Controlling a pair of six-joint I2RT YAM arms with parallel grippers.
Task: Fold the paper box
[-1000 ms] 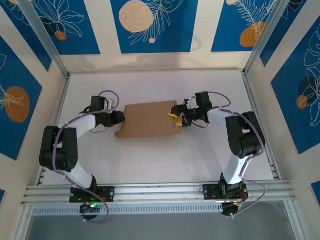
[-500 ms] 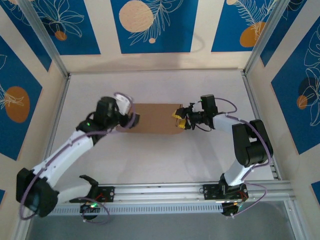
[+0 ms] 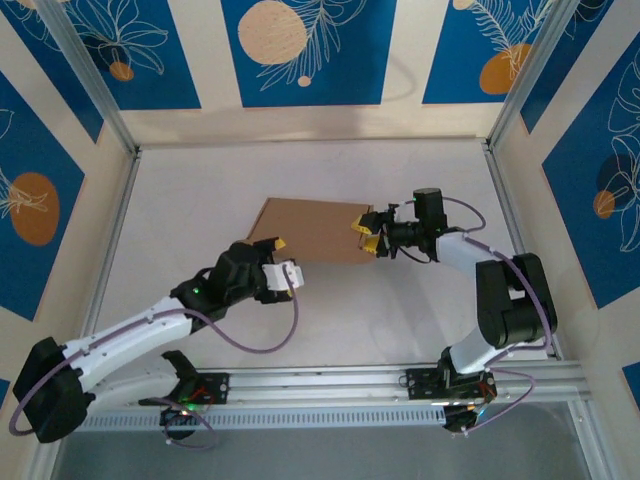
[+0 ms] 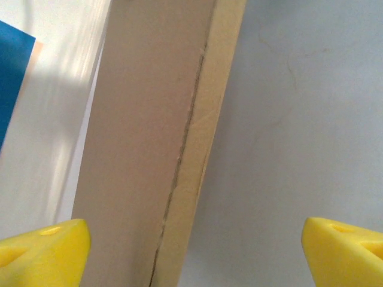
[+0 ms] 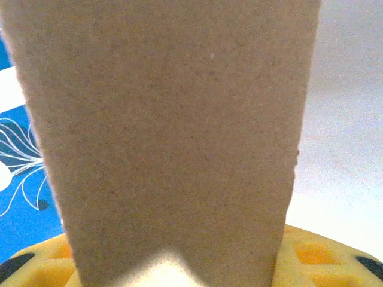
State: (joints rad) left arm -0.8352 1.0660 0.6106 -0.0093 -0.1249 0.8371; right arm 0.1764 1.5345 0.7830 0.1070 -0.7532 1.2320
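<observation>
Left jaws: released, near paper box (image 3: 310, 230) left corner | Right jaws: grasping paper box's right edge | Surface: white worktop (image 3: 400, 300)

Centre blocked by paper box (image 3: 315, 230). From it, table (image 3: 200, 190) is free from 9 through 12 to 2 o'clock, out to the walls (image 3: 310, 122). Wide free strip at 5-6 o'clock, down to near rail (image 3: 320, 380). 3 o'clock closed: right gripper (image 3: 370, 240) clamped on box edge, arm behind it. 7 o'clock: left gripper (image 3: 283, 262), jaws spread, just off box corner; its arm crosses that lane.
</observation>
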